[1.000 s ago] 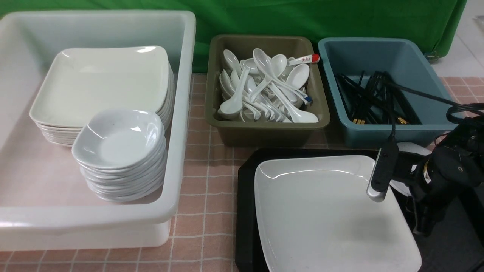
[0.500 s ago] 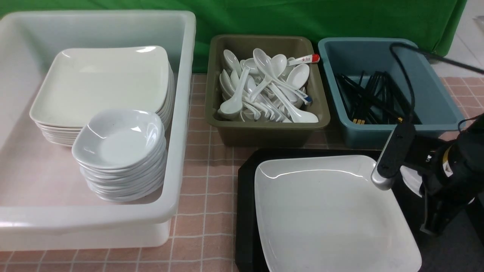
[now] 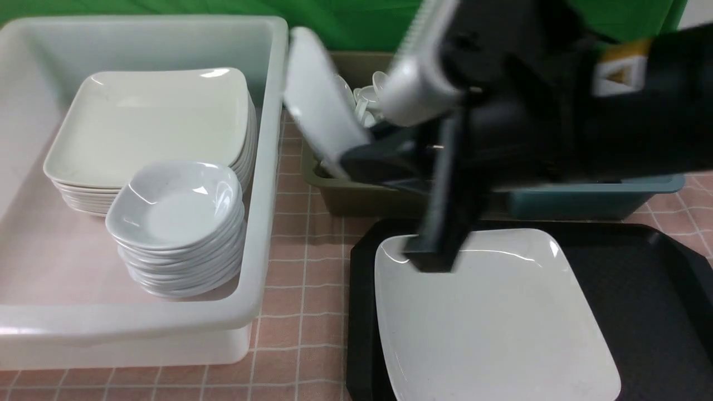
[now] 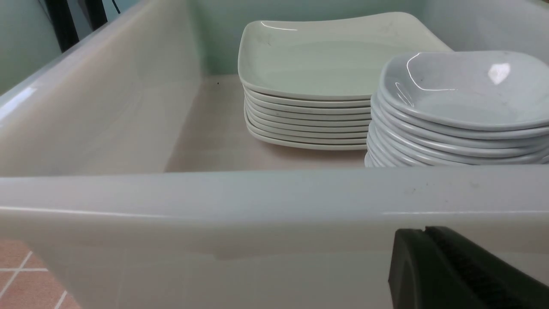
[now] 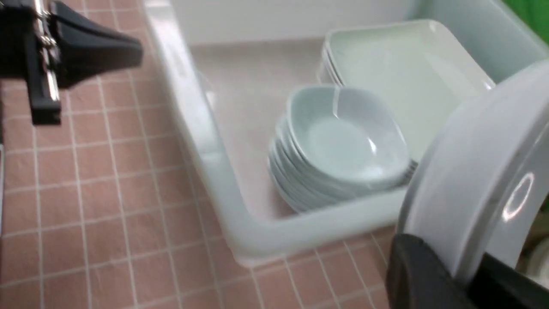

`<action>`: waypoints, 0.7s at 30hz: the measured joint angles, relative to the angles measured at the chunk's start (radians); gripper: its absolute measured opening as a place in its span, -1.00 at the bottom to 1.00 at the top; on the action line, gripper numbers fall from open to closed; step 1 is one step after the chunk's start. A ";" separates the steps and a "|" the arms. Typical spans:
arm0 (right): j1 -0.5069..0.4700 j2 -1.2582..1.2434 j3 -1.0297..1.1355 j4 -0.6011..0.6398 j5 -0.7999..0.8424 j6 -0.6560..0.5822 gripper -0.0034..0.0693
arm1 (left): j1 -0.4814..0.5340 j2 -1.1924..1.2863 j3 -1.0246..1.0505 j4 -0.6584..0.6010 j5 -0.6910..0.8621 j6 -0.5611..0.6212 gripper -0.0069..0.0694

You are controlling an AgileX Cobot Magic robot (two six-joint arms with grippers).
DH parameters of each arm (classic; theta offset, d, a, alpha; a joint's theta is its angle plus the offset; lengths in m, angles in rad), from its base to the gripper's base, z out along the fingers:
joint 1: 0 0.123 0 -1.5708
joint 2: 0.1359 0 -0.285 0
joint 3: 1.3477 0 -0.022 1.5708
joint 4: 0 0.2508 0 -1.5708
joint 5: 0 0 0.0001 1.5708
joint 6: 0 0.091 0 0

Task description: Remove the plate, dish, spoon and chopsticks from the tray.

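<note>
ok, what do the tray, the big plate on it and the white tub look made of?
Tray: black, matte, faintly textured; it looks like moulded plastic.
Plate: glossy white with sharp highlights along the rim; ceramic or melamine, the look leaves it open.
White tub: smooth, slightly translucent, with the pink cloth tinting its floor; most likely plastic.

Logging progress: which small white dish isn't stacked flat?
The dish gripped by the right end effector, tilted on edge in the air by the white tub; the others lie flat in the stack inside it.
</note>
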 joint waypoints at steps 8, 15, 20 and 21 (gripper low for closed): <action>0.066 0.448 -0.397 -0.034 0.003 -0.042 -0.68 | 0.000 0.000 0.000 0.000 0.000 0.005 -0.76; 0.101 0.653 -0.589 -0.241 0.053 -0.035 -0.51 | 0.000 0.000 0.000 0.001 -0.001 0.002 -0.76; 0.120 0.689 -0.610 -0.327 0.077 -0.031 0.07 | 0.000 0.000 0.000 0.002 -0.003 0.002 -0.76; 0.120 0.689 -0.613 -0.330 0.082 -0.031 0.11 | 0.000 0.000 0.000 0.002 -0.003 0.002 -0.76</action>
